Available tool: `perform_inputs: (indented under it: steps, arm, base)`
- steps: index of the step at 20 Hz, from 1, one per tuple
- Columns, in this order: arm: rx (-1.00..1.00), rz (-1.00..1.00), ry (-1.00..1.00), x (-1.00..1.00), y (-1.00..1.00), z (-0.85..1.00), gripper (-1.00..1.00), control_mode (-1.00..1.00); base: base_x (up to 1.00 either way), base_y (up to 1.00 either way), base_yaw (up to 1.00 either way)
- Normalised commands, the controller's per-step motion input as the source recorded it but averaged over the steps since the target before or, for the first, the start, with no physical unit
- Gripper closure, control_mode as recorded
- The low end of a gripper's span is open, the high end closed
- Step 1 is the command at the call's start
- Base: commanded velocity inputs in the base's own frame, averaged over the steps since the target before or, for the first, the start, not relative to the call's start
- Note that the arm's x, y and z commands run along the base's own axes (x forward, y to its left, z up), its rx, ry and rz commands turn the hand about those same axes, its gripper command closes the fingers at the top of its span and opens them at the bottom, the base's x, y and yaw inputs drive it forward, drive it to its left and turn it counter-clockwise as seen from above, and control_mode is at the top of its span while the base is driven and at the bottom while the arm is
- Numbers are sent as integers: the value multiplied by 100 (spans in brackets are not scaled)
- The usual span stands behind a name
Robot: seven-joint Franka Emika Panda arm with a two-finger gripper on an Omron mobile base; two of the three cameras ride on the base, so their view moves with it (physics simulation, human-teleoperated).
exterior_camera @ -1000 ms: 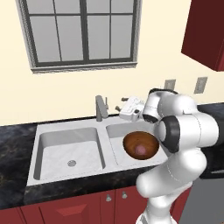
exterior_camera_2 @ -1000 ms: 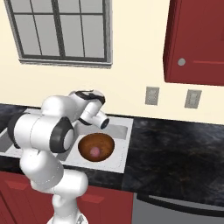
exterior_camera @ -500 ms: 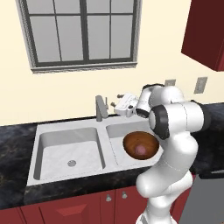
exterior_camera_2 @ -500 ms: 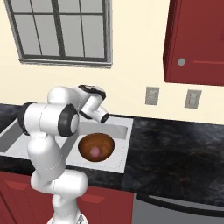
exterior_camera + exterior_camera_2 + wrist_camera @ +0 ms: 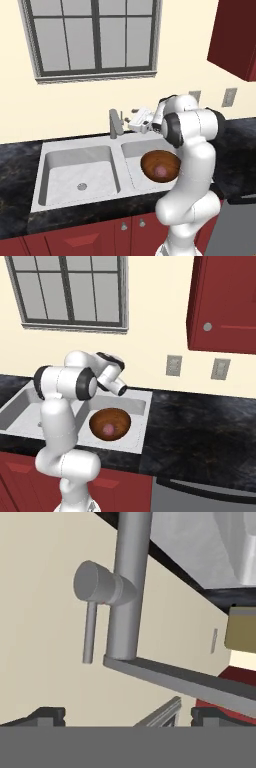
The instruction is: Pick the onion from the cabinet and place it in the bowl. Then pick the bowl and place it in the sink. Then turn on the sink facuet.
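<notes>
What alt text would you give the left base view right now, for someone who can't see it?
A white robot arm reaches over a two-basin sink, its open gripper level with the grey faucet and just to its right, not touching it. A brown wooden bowl holding a pinkish onion sits in the right basin, under a large window.

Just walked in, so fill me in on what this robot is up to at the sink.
The wooden bowl sits in the right basin of the sink with the onion inside it. The white arm is reaching toward the faucet behind the sink, its gripper open and close to the faucet, holding nothing. In the hand view the faucet's post and lever sit right ahead, not yet touched.
</notes>
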Motion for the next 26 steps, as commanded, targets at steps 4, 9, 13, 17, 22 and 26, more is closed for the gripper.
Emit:
perform_inputs:
  steps: [4, 9, 13, 17, 22, 26]
  arm:
    - [0, 0, 0, 28, 1, -14, -100, -100]
    - [0, 0, 0, 16, 5, -1, -100, -100]
    - [0, 0, 0, 14, 8, 0, -100, -100]
    - [0, 0, 0, 3, 16, 0, -100, -100]
    - [0, 0, 0, 14, 15, -10, -100, -100]
    - [0, 0, 0, 26, 11, -17, -100, -100]
  base:
    - [0, 0, 0]
    - [0, 0, 0]
    - [0, 0, 0]
    - [0, 0, 0]
    - [0, 0, 0]
    - [0, 0, 0]
